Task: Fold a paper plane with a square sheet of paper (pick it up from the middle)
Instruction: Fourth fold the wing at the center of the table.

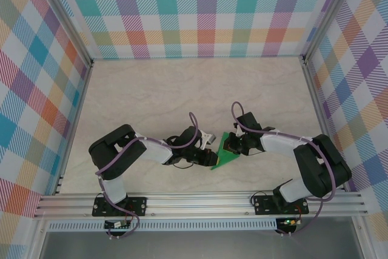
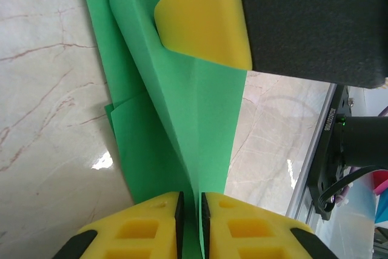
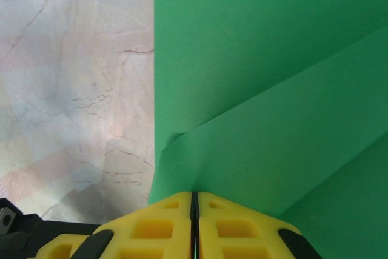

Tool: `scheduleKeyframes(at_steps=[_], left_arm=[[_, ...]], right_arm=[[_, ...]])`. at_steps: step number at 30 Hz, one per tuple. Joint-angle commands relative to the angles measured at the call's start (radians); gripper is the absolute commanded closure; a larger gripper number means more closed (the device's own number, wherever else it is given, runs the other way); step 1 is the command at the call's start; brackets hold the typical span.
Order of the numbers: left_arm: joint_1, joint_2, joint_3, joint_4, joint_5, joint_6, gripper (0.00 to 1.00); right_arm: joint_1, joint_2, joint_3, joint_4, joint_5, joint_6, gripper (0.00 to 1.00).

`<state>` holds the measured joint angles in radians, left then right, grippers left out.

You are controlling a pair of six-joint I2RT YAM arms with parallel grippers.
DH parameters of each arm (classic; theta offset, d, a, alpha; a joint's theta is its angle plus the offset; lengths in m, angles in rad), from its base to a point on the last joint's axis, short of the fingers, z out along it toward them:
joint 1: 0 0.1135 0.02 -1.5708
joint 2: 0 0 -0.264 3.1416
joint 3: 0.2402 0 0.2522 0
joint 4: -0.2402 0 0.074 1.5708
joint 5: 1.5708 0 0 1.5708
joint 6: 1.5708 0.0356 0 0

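Observation:
The green sheet of paper lies folded into a pointed, layered shape on the table between both arms. In the left wrist view the paper rises in a crease that runs into the narrow gap of my left gripper; its pads stand slightly apart around the fold. That left gripper sits at the paper's left edge. My right gripper is at the paper's upper end. In the right wrist view the right gripper is shut on a raised flap of the paper. One of its yellow fingers rests on the sheet.
The marble-look table stretches away beyond the arms. An aluminium rail runs along the near edge, in front of the paper, and the same rail is at the right of the left wrist view. Plaid walls close in three sides.

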<state>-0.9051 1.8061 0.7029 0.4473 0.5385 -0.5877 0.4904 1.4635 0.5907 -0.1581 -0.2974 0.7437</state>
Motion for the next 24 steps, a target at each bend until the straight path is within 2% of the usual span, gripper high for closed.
scheduleKeyframes(at_steps=[1, 7, 11, 17, 24], left_arm=[[0.013, -0.006, -0.023, -0.004, 0.018, 0.002, 0.86], [0.014, 0.002, -0.028, 0.004, 0.019, -0.005, 0.96], [0.014, 0.007, -0.038, 0.014, 0.007, -0.021, 0.99], [0.013, 0.009, -0.077, 0.065, -0.021, -0.064, 1.0], [0.005, -0.007, -0.075, 0.082, -0.015, -0.063, 0.95]], right_arm=[[-0.009, 0.012, 0.009, 0.008, 0.017, 0.001, 0.9], [-0.01, 0.0, 0.006, 0.02, -0.006, -0.003, 0.89], [-0.01, -0.015, 0.009, 0.04, -0.051, -0.013, 0.88], [-0.01, -0.025, 0.016, 0.05, -0.097, -0.02, 0.87], [-0.011, 0.012, 0.012, 0.076, -0.136, -0.028, 0.87]])
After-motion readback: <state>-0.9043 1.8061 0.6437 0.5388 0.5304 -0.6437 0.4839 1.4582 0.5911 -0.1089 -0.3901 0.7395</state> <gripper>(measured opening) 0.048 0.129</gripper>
